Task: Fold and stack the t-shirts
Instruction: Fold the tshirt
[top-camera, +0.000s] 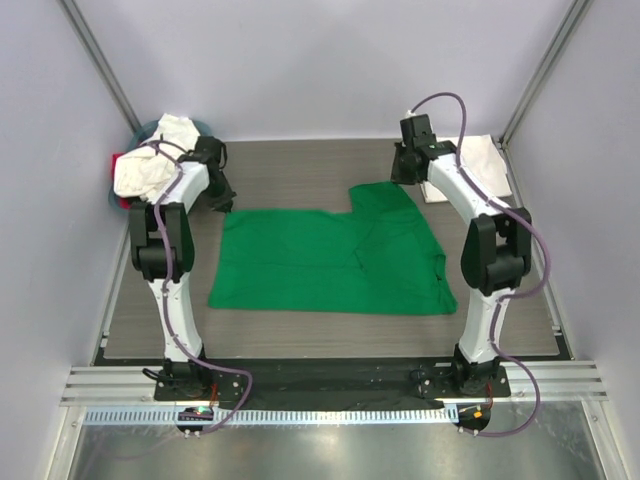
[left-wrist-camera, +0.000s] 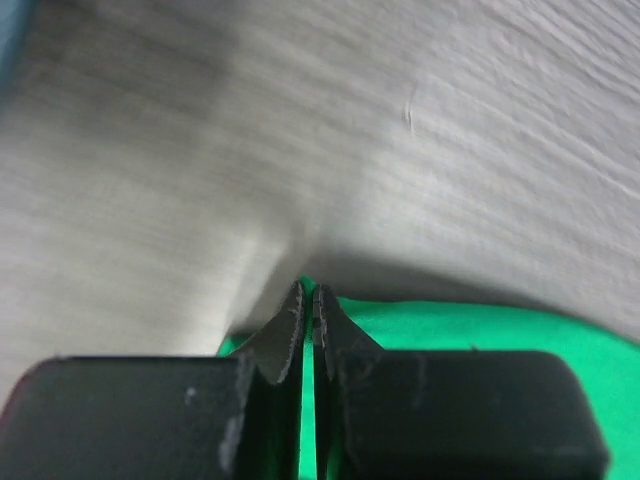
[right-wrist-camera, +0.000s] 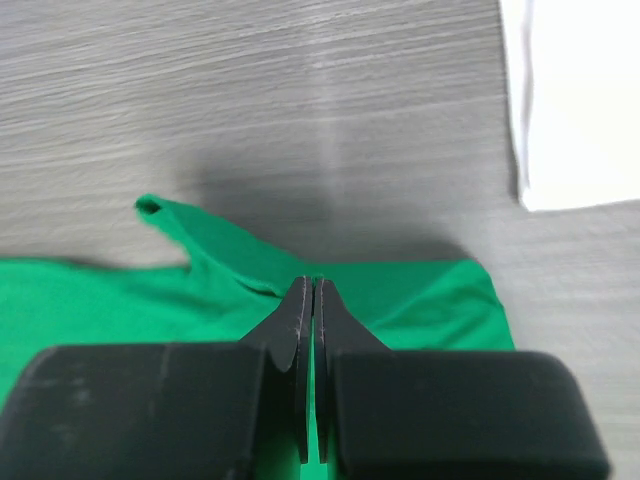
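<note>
A bright green t-shirt (top-camera: 330, 260) lies spread flat across the middle of the table. My left gripper (top-camera: 222, 200) is at its far left corner. In the left wrist view its jaws (left-wrist-camera: 308, 290) are closed on the shirt's edge (left-wrist-camera: 480, 330), which peaks up at the tips. My right gripper (top-camera: 402, 175) is at the far right part of the shirt. In the right wrist view its jaws (right-wrist-camera: 313, 283) are closed at the green edge (right-wrist-camera: 430, 295), beside a sleeve or collar fold (right-wrist-camera: 200, 235). A folded white t-shirt (top-camera: 480, 165) lies at the far right and shows in the right wrist view (right-wrist-camera: 580, 100).
A round grey-blue basket (top-camera: 205, 126) in the far left corner holds crumpled white shirts (top-camera: 150, 168), with a pink-red one (top-camera: 118, 162) at its left side. Grey walls close in the left, right and far sides of the table (top-camera: 300, 165).
</note>
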